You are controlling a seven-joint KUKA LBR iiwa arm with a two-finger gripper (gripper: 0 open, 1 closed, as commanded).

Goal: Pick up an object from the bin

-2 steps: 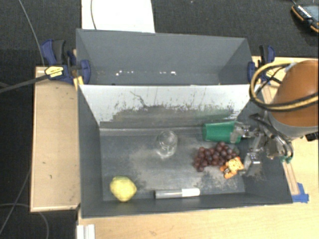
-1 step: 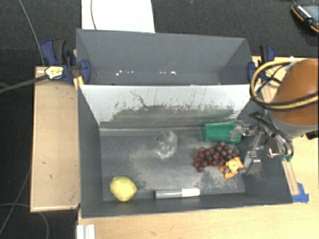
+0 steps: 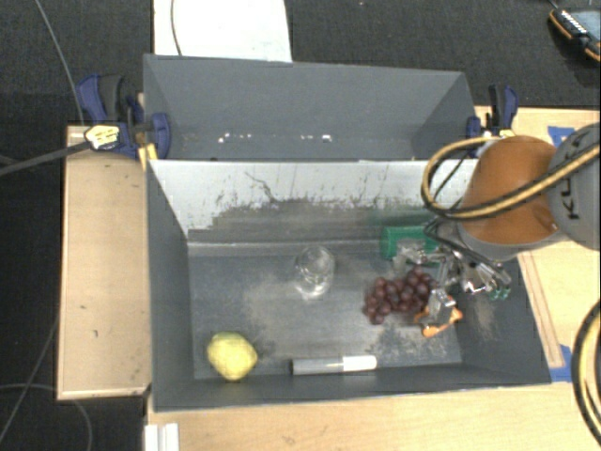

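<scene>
Down inside the grey metal bin (image 3: 263, 322), the gripper (image 3: 443, 294) sits just right of a dark purple bunch of grapes (image 3: 394, 297); how far it is open cannot be told. A green block (image 3: 402, 240) lies just behind the grapes, a clear cup (image 3: 313, 271) to their left, a grey-and-white marker (image 3: 333, 365) in front, and a yellow lemon (image 3: 231, 356) far left.

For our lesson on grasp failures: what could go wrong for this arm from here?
The gripper is right beside the dark red grape bunch, with a green block and a small orange piece close by; it might nudge or catch the wrong one. The knobbly bunch may slip from a grip.
</scene>
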